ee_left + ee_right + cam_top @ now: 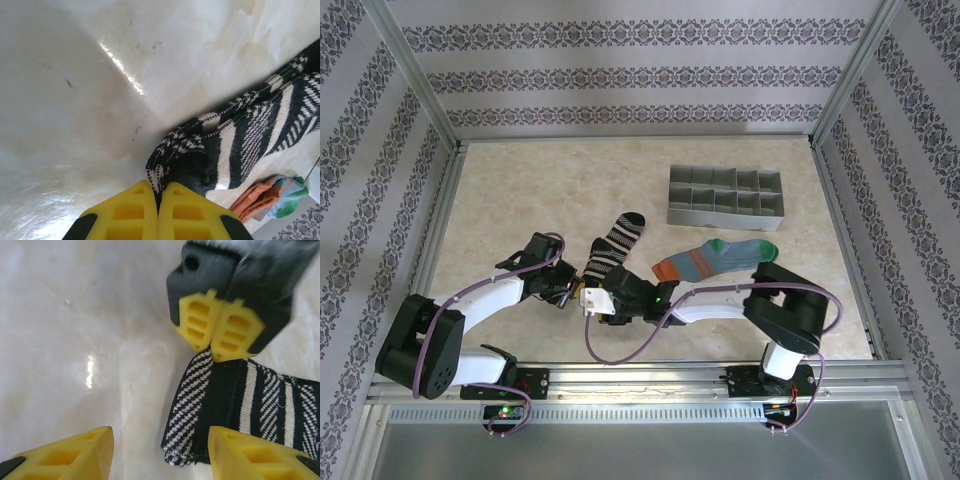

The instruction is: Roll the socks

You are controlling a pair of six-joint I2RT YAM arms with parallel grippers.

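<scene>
Seeing left gripper (159, 194) pressed fully together on the cuff edge of the black sock (240, 140), with a thin pinch of striped fabric right at the yellow tips. My right wrist cam agrees: those two fingers are closed on the cuff's top corner.

Right gripper (160, 436) is spread wide and holding nothing. It faces the cuff from the opposite side. One finger sits over bare table (540, 200), the other overlaps the cuff's lower corner. I can't tell whether that finger touches the fabric.

From the top cam, both grippers meet tip to tip at the near middle of the table, just ahead of the bases. The black sock lies flat, cuff toward the arms and toe pointing away and a bit right.

Teal sock (720, 258) lies flat to the right of it, apart from it. Its orange cuff points at the black sock, green heel on the far side.

Grey divider tray (725, 195) stands beyond the teal sock, near it, toward the far right of the table.
</scene>
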